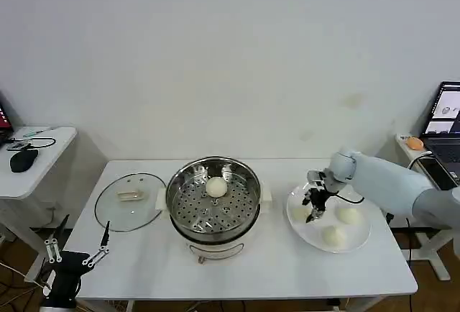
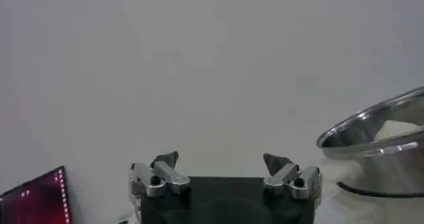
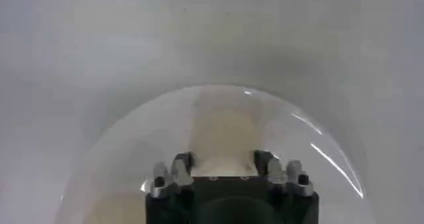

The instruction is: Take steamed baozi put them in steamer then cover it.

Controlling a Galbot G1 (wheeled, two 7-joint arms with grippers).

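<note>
The steamer [image 1: 172, 198] stands mid-table with one baozi [image 1: 216, 187] on its perforated tray. To its right, a white plate [image 1: 357, 240] carries three more baozi. My right gripper [image 1: 312, 215] is down over the plate's left one [image 1: 298, 213]. In the right wrist view its fingers [image 3: 182, 166] press both sides of that cream bun [image 3: 222, 129], which still rests on the plate [image 3: 132, 152]. The other two buns [image 1: 348, 215] [image 1: 333, 235] lie free. My left gripper [image 1: 75, 251] hangs parked and open off the table's front left corner, holding nothing [image 2: 222, 162]. The steamer's rim [image 2: 377, 136] shows beside it.
The round glass lid [image 1: 129, 200] lies flat on the table to the left of the steamer. A side table with a mouse [image 1: 24, 159] stands farther left. A laptop [image 1: 445, 121] and an orange object [image 1: 415, 142] sit on a stand at the right.
</note>
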